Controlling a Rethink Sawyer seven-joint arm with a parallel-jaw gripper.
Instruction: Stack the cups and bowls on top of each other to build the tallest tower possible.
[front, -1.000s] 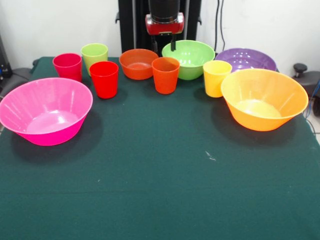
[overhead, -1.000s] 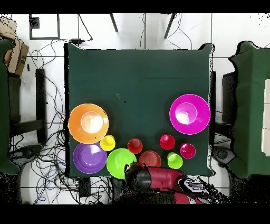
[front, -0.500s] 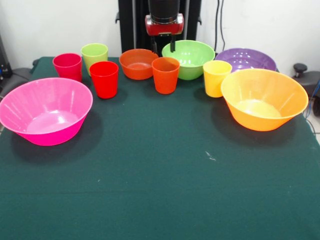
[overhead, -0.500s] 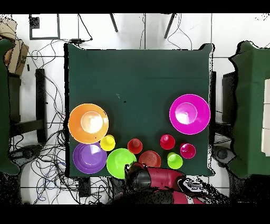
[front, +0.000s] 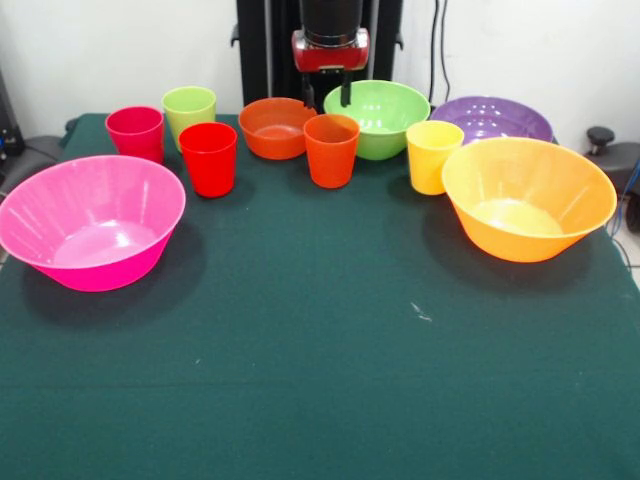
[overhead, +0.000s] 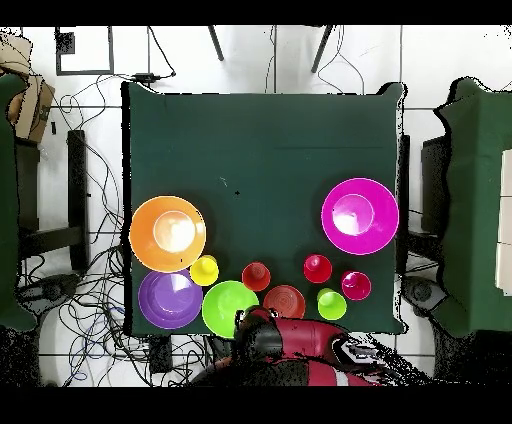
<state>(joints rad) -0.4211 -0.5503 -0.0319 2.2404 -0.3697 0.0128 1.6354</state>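
Every cup and bowl stands alone on the green table; no tower shows. The pink bowl (front: 92, 222) (overhead: 359, 215) and orange-yellow bowl (front: 528, 198) (overhead: 167, 233) sit nearest the front. Behind them are the purple bowl (front: 492, 118) (overhead: 169, 299), green bowl (front: 378, 118) (overhead: 228, 307) and orange-red bowl (front: 276, 127) (overhead: 284, 300). The cups form a row: crimson (front: 135, 133), lime green (front: 189, 112), red (front: 208, 158), orange (front: 331, 150), yellow (front: 433, 156). My gripper (front: 332, 92) (overhead: 258, 335) hangs behind the gap between the orange-red and green bowls, holding nothing that I can see.
The green table cloth (front: 320, 360) stretches bare from between the pink and orange-yellow bowls to the front edge. Cables and chairs lie on the floor around the table (overhead: 260, 60).
The gripper has shifted very slightly at the back edge of the table. No cup or bowl has moved.
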